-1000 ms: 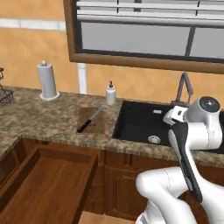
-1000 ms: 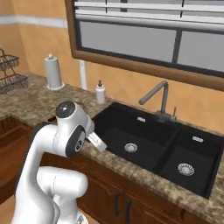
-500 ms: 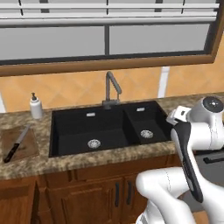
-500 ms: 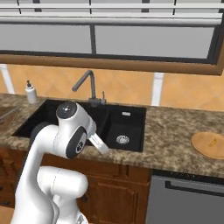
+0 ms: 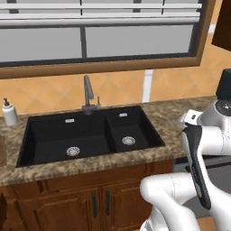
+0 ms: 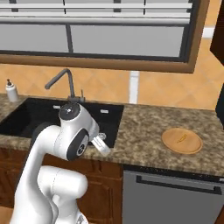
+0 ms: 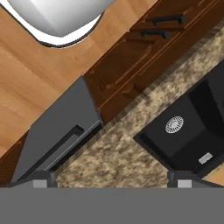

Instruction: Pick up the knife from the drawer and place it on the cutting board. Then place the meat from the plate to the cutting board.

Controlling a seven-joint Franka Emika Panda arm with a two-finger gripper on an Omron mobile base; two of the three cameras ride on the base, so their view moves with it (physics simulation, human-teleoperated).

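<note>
— Where's the plate?
— On the speckled counter, right of the black sink, above the grey dishwasher front. Sits flat, round, tan, with a darker rim.
— And the meat?
— A thin orange-yellow strip lying near the middle of the plate; too small to say more.
— State of the gripper?
— Fingers wide apart, holding nothing. Two dark fingertips at the bottom of the hand view, over the counter edge between the sink corner and the dishwasher.
— Anything else around the sink?
— A grey tap behind the basins, a white soap bottle at the far left on the counter, a wood-framed window above. Brown cabinet doors with dark vertical handles below the sink.
— Arm position?
— Folded up close to the base, elbow high, in front of the sink cabinets.
</note>
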